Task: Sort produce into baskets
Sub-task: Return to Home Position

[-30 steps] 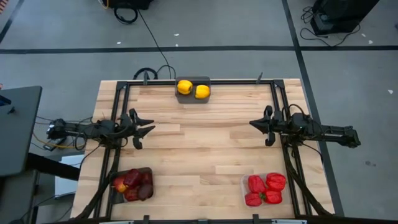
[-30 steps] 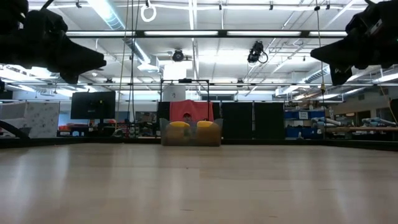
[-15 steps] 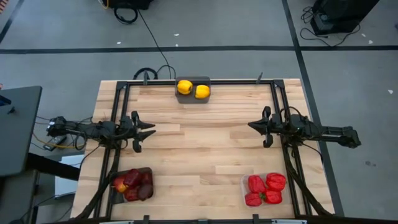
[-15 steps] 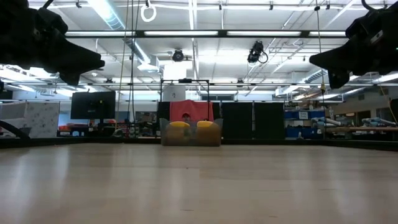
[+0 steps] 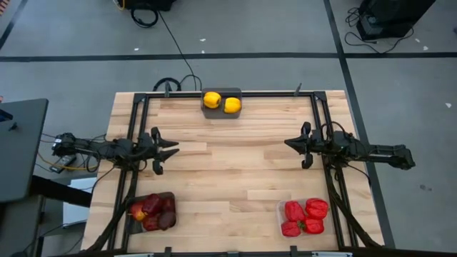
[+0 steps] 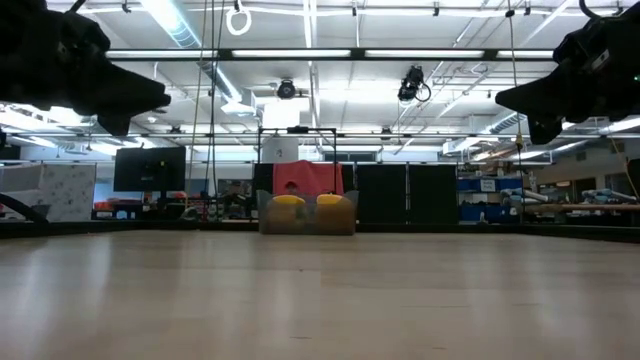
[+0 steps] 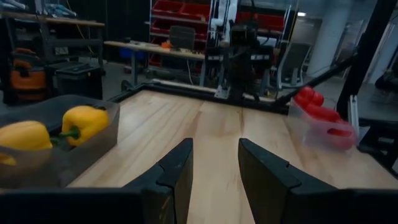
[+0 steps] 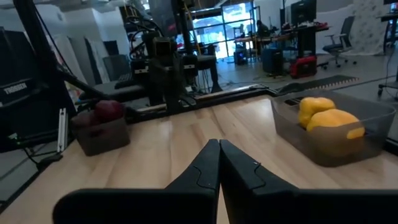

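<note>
Two yellow fruits [image 5: 222,102] lie in a dark grey basket [image 5: 235,91] at the middle of the table's far edge. Dark maroon and red-orange fruits [image 5: 153,211] fill a dark grey basket [image 5: 170,195] at the near left. Red peppers [image 5: 305,217] fill a clear basket [image 5: 280,211] at the near right. My left gripper [image 5: 175,148] hangs open and empty above the table's left side; its fingers show apart in the left wrist view [image 7: 214,146]. My right gripper [image 5: 287,143] hangs shut and empty above the right side; its fingers meet in the right wrist view [image 8: 219,144].
A black frame [image 5: 228,93] runs along the table's edges. The bare wood tabletop [image 5: 228,171] lies between the two grippers and the three baskets. In the low view both grippers [image 6: 130,95] [image 6: 520,100] hang well above the table.
</note>
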Available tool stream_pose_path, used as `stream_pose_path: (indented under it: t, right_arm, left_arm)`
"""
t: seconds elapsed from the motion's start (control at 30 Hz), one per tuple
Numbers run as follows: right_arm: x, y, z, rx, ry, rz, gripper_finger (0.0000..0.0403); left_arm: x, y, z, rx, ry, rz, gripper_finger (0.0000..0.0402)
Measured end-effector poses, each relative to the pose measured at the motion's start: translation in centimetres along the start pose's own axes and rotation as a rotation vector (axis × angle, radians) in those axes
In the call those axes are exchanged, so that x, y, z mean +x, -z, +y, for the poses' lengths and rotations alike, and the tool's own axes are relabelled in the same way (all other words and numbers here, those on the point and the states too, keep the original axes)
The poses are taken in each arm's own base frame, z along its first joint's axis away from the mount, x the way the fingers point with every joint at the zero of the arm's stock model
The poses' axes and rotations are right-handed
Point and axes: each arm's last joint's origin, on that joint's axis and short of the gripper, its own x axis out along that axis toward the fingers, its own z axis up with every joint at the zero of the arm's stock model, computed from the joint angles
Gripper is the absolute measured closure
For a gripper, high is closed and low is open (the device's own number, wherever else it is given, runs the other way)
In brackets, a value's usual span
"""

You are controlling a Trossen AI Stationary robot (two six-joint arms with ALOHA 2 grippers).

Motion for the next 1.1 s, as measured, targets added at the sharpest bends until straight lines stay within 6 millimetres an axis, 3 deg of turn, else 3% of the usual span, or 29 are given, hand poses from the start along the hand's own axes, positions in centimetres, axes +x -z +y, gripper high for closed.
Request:
stream_pose_path:
  t: [1.1]
  right_arm:
    - [0.00, 0.00, 0.00, 0.000, -0.001, 0.000, 0.0380]
  left_arm:
    - [-0.01, -0.32, -0.04, -0.010, 0.004, -0.026, 0.0270]
